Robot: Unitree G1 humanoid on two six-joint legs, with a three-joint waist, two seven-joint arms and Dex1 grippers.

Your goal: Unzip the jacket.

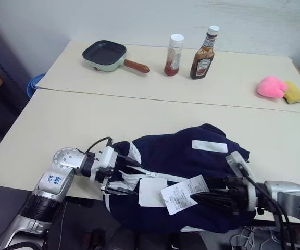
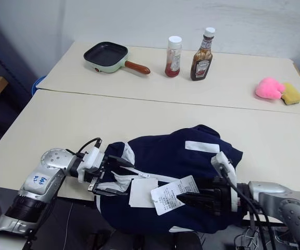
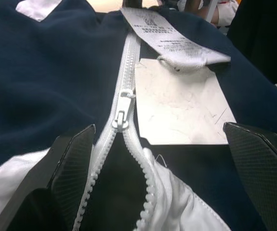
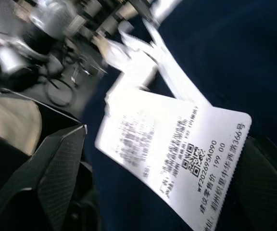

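The jacket (image 1: 191, 172) lies bunched at the near edge of the bench (image 1: 61, 125), part of it hanging off the front toward me, zipper (image 3: 124, 72) running across between my two arms. My left gripper (image 1: 123, 177) sits at the collar end with its jaws wide apart, nothing between them; in the left wrist view the zipper pull (image 3: 121, 108) is dead centre between the fingers (image 3: 73, 161), teeth already split a little below it. My right gripper (image 1: 204, 198) comes in from the other side, jaws apart too, empty, hovering just beside the printed paper tag (image 1: 184, 194). Step in hand, I'd say: pinch the printed tag with the right jaws. To do it well I should close on the tag itself, not the cloth under it, then drag along the tooth line while the left jaws hold the collar fabric so it doesn't bunch. Risk: the blank tag (image 3: 177, 103) and printed tag lie right over the zipper path and could snag. Room: bench edge is right under the work, so fabric may slide off; far side is open, and the pan (image 1: 105, 54), two bottles (image 1: 204, 47) and pink toy (image 1: 271, 87) are well apart.
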